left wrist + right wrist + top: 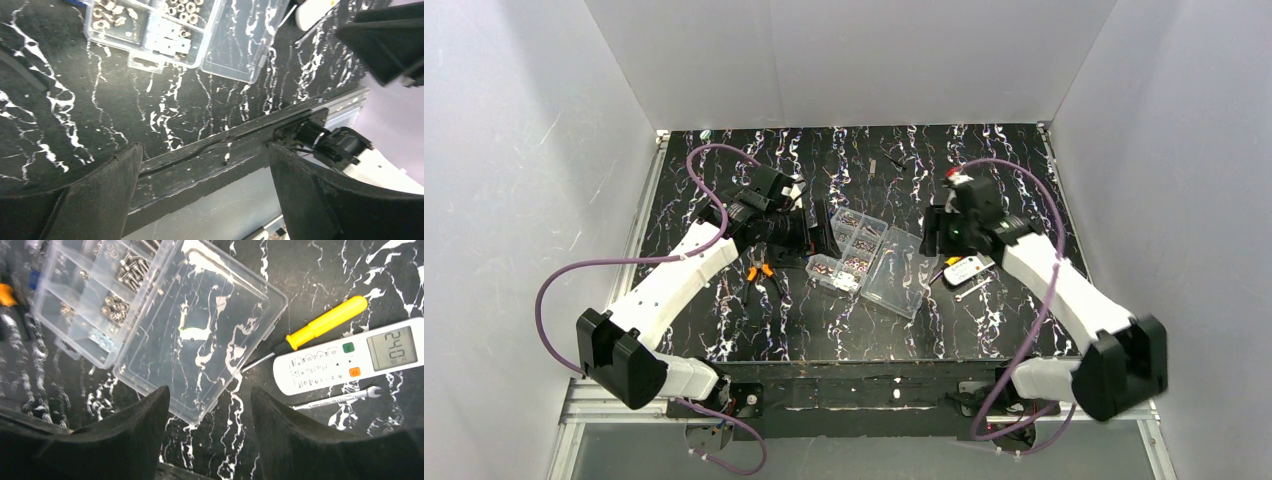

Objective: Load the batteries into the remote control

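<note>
The white remote control [969, 269] lies face up on the black marbled table, right of centre. In the right wrist view the remote control [345, 362] shows a lit grey screen, a green button and an orange button. No batteries show in any view. My right gripper [934, 236] hangs just left of the remote; seen from the wrist, the right gripper [210, 392] is open and empty over the box lid's corner. My left gripper [816, 236] sits left of the screw box. The wrist view shows the left gripper [204, 150] wide open and empty above the table's near edge.
A clear compartmented screw box [849, 250] lies at centre with its lid [200, 335] folded open. A yellow-handled screwdriver [325, 322] and a small wrench [340, 397] flank the remote. Orange-and-black pliers [762, 272] lie by the left arm. White walls enclose three sides.
</note>
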You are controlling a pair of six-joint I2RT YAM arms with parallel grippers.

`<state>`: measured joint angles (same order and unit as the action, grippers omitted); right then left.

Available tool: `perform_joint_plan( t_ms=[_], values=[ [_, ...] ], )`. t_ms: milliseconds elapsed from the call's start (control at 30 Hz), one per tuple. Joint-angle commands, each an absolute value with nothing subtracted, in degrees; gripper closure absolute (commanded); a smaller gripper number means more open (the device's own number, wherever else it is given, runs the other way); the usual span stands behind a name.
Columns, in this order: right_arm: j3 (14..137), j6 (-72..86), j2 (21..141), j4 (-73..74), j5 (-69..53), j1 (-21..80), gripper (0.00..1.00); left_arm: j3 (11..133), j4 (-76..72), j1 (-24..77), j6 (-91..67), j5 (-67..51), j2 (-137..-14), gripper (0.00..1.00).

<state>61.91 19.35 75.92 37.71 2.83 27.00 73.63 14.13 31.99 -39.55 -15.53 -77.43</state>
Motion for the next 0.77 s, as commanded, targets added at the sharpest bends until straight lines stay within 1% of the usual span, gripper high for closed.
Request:
perform_joint_plan(
  t_ms=[0,67,167,367,667,733],
  values=[
    [47.68,24.13,63.22,13.68,-12.53,18.48,0.32,74.22,22.23,31.64,-33.89,-11.36,-76.39,0.02],
    [41.44,28.13,59.27,8.53,-13.03,13.91,0.32,74.10,24.43,31.64,-32.31,-8.13,-76.35,0.02],
    [37.48,28.99,55.60,6.36,-11.13,10.39,0.32,72.37,25.87,31.56,-30.59,-4.14,-74.94,0.02],
    [36.13,28.40,51.72,7.46,-6.47,10.12,0.32,64.88,22.79,31.11,-30.32,-1.41,-70.22,0.02],
    [33.60,29.34,46.35,2.00,-0.84,10.11,0.29,56.61,16.22,31.03,-29.73,-0.94,-63.97,0.02],
    [32.19,29.14,44.65,-0.25,-0.32,10.11,0.24,55.70,15.29,31.05,-30.63,1.18,-62.59,0.02]
  ],
)
